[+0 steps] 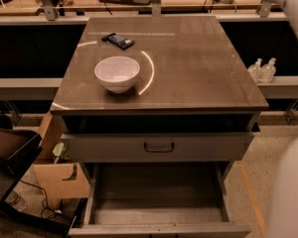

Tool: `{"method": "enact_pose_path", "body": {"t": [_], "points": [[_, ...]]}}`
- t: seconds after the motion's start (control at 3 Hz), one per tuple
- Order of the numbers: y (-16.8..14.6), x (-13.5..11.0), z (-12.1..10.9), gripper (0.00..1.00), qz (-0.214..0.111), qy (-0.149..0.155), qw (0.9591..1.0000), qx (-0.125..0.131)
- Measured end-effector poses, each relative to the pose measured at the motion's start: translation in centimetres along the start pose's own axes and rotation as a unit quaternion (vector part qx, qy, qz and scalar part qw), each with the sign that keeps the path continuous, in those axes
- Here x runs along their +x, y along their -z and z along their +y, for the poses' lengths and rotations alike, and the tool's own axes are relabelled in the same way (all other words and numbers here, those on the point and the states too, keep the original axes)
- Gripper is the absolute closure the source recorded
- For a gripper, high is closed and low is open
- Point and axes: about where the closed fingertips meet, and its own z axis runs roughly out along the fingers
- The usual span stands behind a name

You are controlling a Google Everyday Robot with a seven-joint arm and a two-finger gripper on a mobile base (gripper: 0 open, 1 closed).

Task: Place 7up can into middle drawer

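Note:
The middle drawer (159,200) is pulled open at the bottom of the cabinet; its flat grey floor shows and nothing lies in it. The 7up can is out of view. My gripper is out of view too. Only parts of my white arm show: a piece at the top right corner (293,4) and a blurred bulk at the bottom right (290,192).
A white bowl (117,73) and a dark flat snack bar (118,40) sit on the left half of the cabinet top (198,68). A closed drawer front with a dark handle (159,147) lies above the open drawer. Two bottles (262,69) stand at the right; a cardboard box (59,177) at the left.

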Motion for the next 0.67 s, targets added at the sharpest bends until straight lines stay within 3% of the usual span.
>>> {"method": "enact_pose_path", "body": {"t": [0.33,0.67], "points": [[6.8,-1.2,0.6,1.00,-0.004,-0.011,0.9999,0.004],[11.6,2.2,3.3,1.00,0.019,-0.031,0.9992,-0.013]]}}
